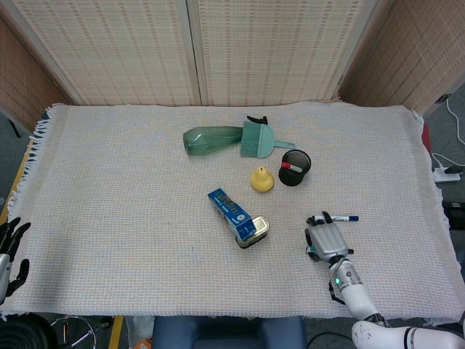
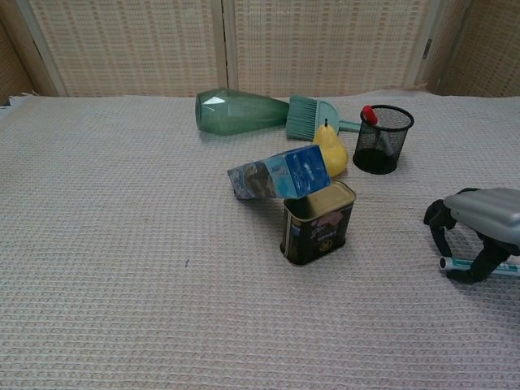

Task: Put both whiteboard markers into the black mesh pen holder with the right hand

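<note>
A whiteboard marker with a blue cap lies flat on the woven mat, right of the tin. My right hand arches over its left part, palm down. In the chest view the right hand has its fingers curled down beyond the marker and its thumb on the near side. The marker still rests on the mat. The black mesh pen holder stands upright, with a red-capped marker inside it. My left hand hangs off the table's near left edge, fingers spread, holding nothing.
A dark tin with a blue carton leaning on it stands left of my right hand. A yellow pear, a teal brush and a lying green bottle sit beside and behind the holder.
</note>
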Controlling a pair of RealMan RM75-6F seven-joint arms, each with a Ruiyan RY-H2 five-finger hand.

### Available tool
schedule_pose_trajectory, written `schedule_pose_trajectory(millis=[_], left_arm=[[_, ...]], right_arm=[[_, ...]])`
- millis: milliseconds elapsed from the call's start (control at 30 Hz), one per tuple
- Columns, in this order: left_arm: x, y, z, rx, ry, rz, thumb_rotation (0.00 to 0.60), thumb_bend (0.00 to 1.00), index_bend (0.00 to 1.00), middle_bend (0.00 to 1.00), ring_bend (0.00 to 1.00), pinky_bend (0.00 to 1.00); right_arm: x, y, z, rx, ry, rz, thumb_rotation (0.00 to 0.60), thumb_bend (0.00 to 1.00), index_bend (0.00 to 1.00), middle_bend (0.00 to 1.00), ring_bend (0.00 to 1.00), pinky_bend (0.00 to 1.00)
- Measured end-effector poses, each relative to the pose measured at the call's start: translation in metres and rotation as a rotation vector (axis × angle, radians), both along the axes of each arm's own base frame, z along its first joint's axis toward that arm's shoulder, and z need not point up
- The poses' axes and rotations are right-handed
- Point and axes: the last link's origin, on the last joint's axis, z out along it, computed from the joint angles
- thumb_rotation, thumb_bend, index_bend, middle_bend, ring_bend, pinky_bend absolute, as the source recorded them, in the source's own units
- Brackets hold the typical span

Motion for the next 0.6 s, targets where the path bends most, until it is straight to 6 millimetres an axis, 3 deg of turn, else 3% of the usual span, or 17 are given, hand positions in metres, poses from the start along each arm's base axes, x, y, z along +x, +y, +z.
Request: schedule_pose_trajectory(millis=[300,600], left_arm=[[0.000,0.000,0.000,-0.001,0.000,-0.003,0.600,0.49,0.12,0.00,0.00,0.10],[0.003,-0.002,0.001,0.003,-0.002,-0.012,0.600,0.48,0.12,0.00,0.00,0.10]], right_arm=[[0.011,-0.006,0.017,-0.055,-0.089,0.007,0.600,0.27,0.67,0.21,0.27,0.09],[0.043,-0.033,0.069,-0.164,-0.391,0.004,0.600,0.29,0.66,0.22,0.29,0.12]])
